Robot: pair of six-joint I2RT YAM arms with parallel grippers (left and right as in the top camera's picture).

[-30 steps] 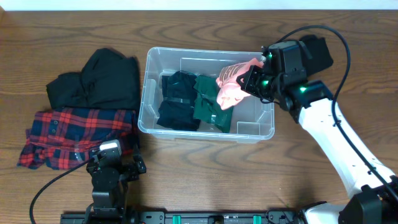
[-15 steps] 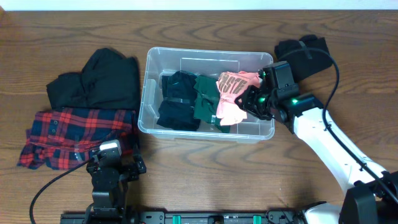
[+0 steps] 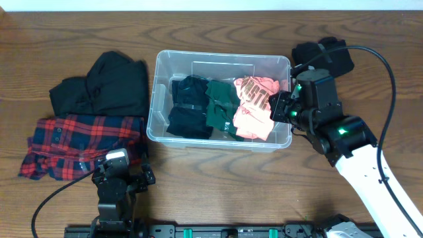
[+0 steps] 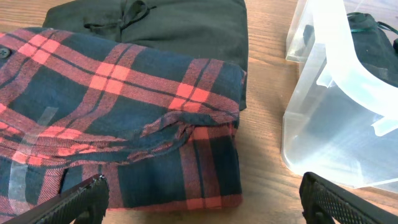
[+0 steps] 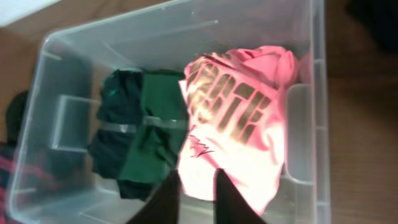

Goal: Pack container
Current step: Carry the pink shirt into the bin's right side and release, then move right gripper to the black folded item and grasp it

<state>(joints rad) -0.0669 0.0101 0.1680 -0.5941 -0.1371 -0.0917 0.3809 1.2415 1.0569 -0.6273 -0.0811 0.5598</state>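
Tip for backing out: lift right gripper point(image 5: 194, 175) straight up off pink shirt point(image 5: 242, 124) at container's point(image 3: 222, 55) right end, fingers slightly apart, no snagging. Left gripper point(image 4: 202, 186) spread wide, off container's front-left corner.

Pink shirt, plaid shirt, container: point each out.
pink shirt point(image 3: 252, 107), overhead view, middle of the fabric.
plaid shirt point(image 4: 112, 124), left wrist view, middle of the fabric.
container point(image 3: 198, 141), overhead view, its near wall.

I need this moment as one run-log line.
right gripper: nearly closed, empty | pink printed shirt: inside clear plastic rectangular bin | left gripper: open, near red plaid shirt
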